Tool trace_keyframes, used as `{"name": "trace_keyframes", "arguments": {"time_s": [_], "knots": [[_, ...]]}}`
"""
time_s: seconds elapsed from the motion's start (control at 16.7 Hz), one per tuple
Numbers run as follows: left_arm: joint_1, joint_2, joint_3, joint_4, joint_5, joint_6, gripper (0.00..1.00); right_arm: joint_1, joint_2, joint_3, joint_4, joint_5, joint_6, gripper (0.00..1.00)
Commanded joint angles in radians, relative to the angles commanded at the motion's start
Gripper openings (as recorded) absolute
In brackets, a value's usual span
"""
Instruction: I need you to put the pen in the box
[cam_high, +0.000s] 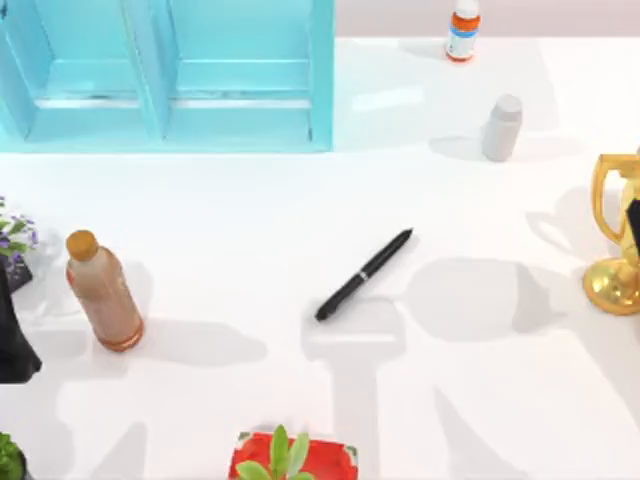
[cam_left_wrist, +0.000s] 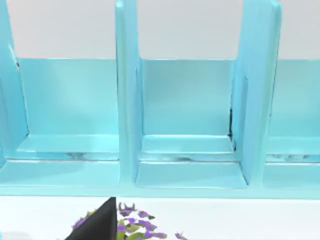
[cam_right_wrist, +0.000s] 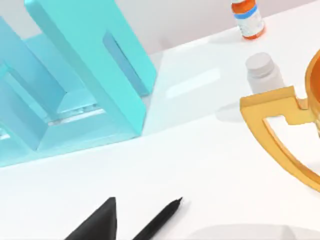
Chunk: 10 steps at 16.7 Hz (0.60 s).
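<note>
Starting at the left of the table, our left arm (cam_high: 15, 345) sits parked at the edge beside the purple flowers (cam_high: 14, 232), and we cannot tell how its claw stands. Near it the brown bottle (cam_high: 103, 291) stands upright, well apart from the pen. At the far side on the left the box (cam_high: 322, 90) rests with its open compartments facing us, the dividers (cam_left_wrist: 128, 100) standing straight between them.

The pen (cam_high: 364, 275) lies flat on the bare table near the middle, on a diagonal, untouched and well short of the box. In the right wrist view one dark fingertip (cam_right_wrist: 97, 222) shows just beside the pen's tip (cam_right_wrist: 162, 217); we cannot tell whether that claw is open or closed.

We judge the step in hand to be the reach and grasp. To do it well we should turn the wrist so the fingers close across the slim barrel, near its middle, and come straight down so it does not roll away. The red planter (cam_high: 293, 460) at the near edge, the grey bottle (cam_high: 501, 128) and the gold trophy (cam_high: 618, 235) at the right stand clear, yet the trophy is close to our right arm's swing
</note>
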Motion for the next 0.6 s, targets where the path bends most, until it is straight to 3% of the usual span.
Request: {"name": "trace_keyframes", "arguments": {"time_s": [0.6], "knots": [[0.0,0.0,0.0,0.0,0.0,0.0,1.0,0.238,0.991,0.642,-0.181,-0.065,0.688,1.0]]}}
